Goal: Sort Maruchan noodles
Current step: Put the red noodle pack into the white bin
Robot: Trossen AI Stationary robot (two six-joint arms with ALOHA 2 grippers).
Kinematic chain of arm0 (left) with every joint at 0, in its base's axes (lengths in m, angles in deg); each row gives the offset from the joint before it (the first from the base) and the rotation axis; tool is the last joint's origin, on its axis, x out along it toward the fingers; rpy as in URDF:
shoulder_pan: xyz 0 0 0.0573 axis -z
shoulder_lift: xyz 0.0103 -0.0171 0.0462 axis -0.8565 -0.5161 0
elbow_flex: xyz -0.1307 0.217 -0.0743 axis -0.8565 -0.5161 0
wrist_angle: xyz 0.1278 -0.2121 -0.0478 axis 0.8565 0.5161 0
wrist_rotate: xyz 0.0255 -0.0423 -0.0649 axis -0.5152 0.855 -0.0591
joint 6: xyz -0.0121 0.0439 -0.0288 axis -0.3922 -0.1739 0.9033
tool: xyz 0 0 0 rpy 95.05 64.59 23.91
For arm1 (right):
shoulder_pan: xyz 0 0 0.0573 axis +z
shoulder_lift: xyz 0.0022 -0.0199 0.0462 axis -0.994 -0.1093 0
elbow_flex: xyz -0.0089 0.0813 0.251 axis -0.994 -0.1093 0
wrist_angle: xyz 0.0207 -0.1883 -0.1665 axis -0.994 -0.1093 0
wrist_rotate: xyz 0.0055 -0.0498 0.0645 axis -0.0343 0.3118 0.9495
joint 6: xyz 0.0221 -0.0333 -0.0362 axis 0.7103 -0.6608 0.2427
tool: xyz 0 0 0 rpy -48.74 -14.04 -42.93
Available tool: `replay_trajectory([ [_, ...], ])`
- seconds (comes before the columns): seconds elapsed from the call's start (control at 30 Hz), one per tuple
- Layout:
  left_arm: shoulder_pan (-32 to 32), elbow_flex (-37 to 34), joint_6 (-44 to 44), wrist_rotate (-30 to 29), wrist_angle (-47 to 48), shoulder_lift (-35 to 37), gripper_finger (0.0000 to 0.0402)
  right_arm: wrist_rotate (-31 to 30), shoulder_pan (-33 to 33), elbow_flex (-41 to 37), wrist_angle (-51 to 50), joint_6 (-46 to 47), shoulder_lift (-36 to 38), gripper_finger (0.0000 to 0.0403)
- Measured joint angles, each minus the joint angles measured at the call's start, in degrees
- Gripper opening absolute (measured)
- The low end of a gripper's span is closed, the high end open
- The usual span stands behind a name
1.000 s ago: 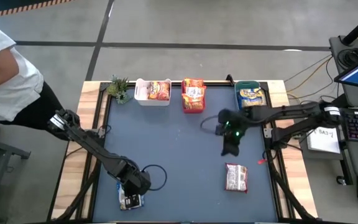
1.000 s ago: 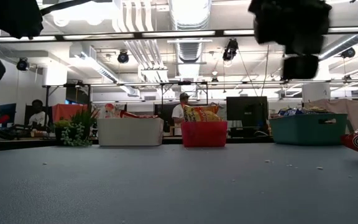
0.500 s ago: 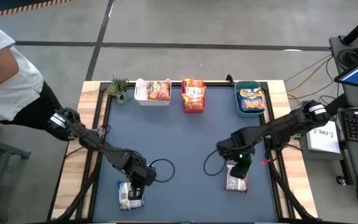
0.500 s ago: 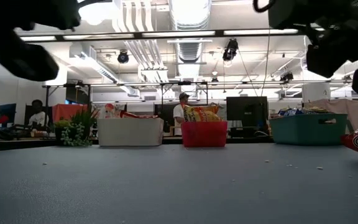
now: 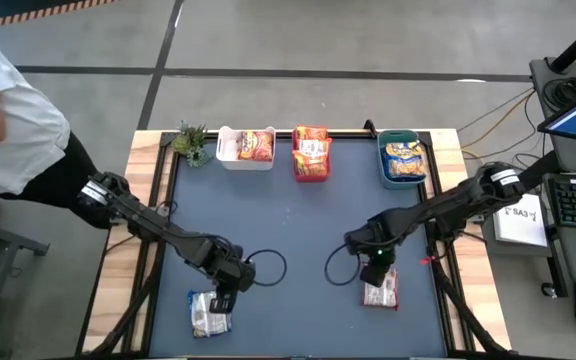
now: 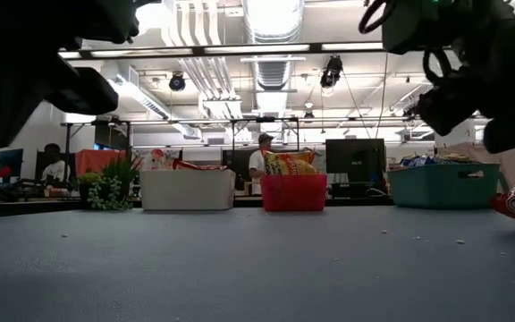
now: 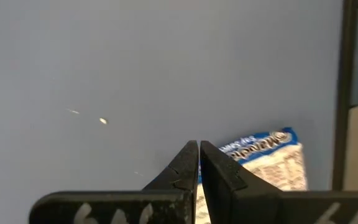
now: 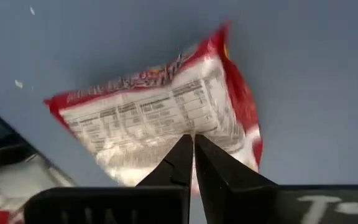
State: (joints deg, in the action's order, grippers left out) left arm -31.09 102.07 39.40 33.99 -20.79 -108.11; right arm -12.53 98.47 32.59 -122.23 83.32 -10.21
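Here the right gripper [image 8: 192, 146] hangs pinched closed and empty, directly above the red-and-white packet [image 8: 166, 118] lying flat on the table [image 5: 298, 230]. Light, crinkly, probably slippery; I'd open wide and nip one edge.

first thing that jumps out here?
Both arms hang over the last two loose packets at the table's near edge: the right gripper, shut, above the red-and-white packet on the right, and the left gripper, shut, beside the blue-and-white packet on the left. Along the far edge, the white bin, red bin and teal bin already hold packets.
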Motion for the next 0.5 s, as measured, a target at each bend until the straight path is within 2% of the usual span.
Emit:
replay_trajectory([
  [0.07, -0.01, 0.01, -0.81, -1.92, 0.0, 0.0, 0.0, -2.6, -0.32, -0.01, 3.24, -1.84, -0.58, 0.0009],
  [0.27, -1.07, 0.0, -5.45, -7.32, -0.06, 0.02, 0.0, -23.05, -4.72, -0.01, 22.13, -5.45, 1.55, 0.0008],
  [0.33, -1.99, 0.0, -6.37, -8.22, -0.12, 0.02, 0.0, -23.44, -6.85, 0.3, 24.02, -7.86, 4.06, 0.0008],
  [0.5, -3.72, 0.02, -6.33, -9.31, -0.94, 0.02, 0.0, -14.77, -11.28, 0.73, 18.23, -7.0, 11.84, 0.0008],
])
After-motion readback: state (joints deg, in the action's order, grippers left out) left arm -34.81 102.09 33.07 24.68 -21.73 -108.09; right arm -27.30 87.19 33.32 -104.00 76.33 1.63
